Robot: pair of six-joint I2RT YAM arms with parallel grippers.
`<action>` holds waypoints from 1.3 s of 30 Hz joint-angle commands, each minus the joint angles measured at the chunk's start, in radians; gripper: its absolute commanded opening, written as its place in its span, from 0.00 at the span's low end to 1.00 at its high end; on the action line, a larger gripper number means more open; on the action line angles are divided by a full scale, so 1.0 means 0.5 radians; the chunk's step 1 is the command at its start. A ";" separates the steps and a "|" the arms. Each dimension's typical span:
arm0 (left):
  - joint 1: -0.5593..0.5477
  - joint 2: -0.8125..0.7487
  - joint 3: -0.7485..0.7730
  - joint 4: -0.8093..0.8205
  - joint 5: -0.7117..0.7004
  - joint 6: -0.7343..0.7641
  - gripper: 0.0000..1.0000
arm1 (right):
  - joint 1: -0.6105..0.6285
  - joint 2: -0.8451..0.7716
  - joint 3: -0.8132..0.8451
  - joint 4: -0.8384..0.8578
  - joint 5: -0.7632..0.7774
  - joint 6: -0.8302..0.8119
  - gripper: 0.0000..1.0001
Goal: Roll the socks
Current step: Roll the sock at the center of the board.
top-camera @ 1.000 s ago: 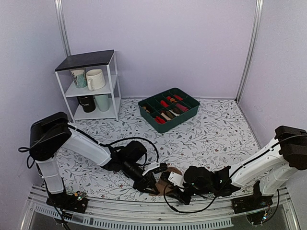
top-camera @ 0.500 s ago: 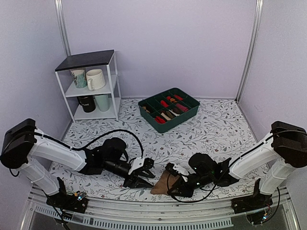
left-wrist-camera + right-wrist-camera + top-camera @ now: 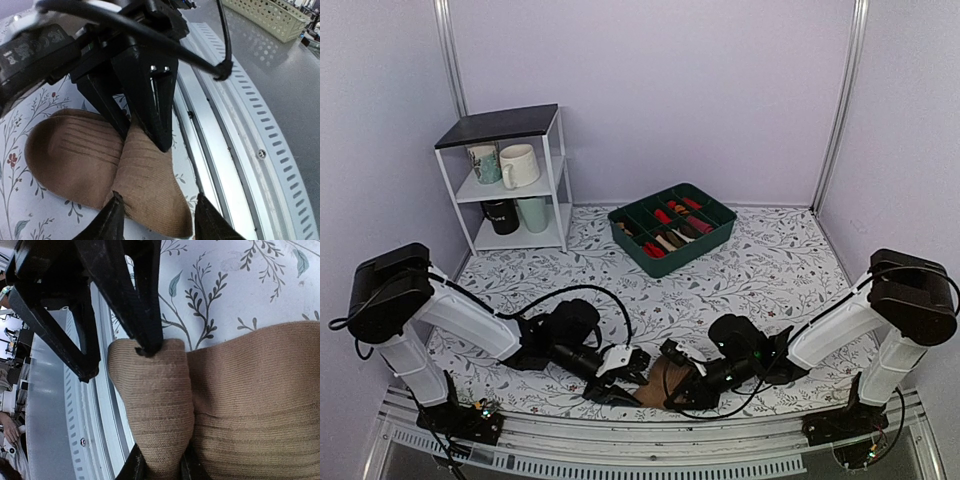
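The tan-brown knit socks (image 3: 656,379) lie folded on the floral tabletop by the near edge, between both grippers. In the right wrist view my right gripper (image 3: 161,456) is shut on a raised fold of the socks (image 3: 250,390). The left gripper's black fingers (image 3: 142,300) stand just beyond that fold, one tip touching it. In the left wrist view my left gripper (image 3: 157,201) is open, its tips on either side of the near end of the socks (image 3: 145,175). From above, the left gripper (image 3: 623,373) and right gripper (image 3: 677,384) face each other across the socks.
A green divided bin (image 3: 715,232) with rolled socks in it sits at the back centre. A white shelf (image 3: 560,170) with mugs stands back left. The metal rail (image 3: 620,450) runs along the near edge, right beside the socks (image 3: 235,140).
My left gripper has stayed beside the socks and opened wider. The right gripper has kept its hold on the socks.
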 commanded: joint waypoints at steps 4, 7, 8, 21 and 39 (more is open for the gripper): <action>-0.048 0.145 0.122 -0.027 -0.023 0.030 0.47 | -0.003 0.148 -0.065 -0.364 -0.037 0.018 0.15; -0.060 0.179 0.159 -0.110 -0.049 0.023 0.45 | -0.013 0.149 -0.068 -0.374 -0.057 0.018 0.15; -0.063 0.191 0.163 -0.126 -0.053 0.023 0.44 | -0.018 0.149 -0.069 -0.377 -0.064 0.016 0.15; -0.137 0.319 0.179 -0.193 -0.151 -0.071 0.45 | -0.105 0.202 -0.014 -0.388 -0.243 -0.024 0.15; -0.140 0.491 0.363 -0.477 -0.112 -0.181 0.00 | -0.108 0.187 0.043 -0.426 -0.216 -0.050 0.16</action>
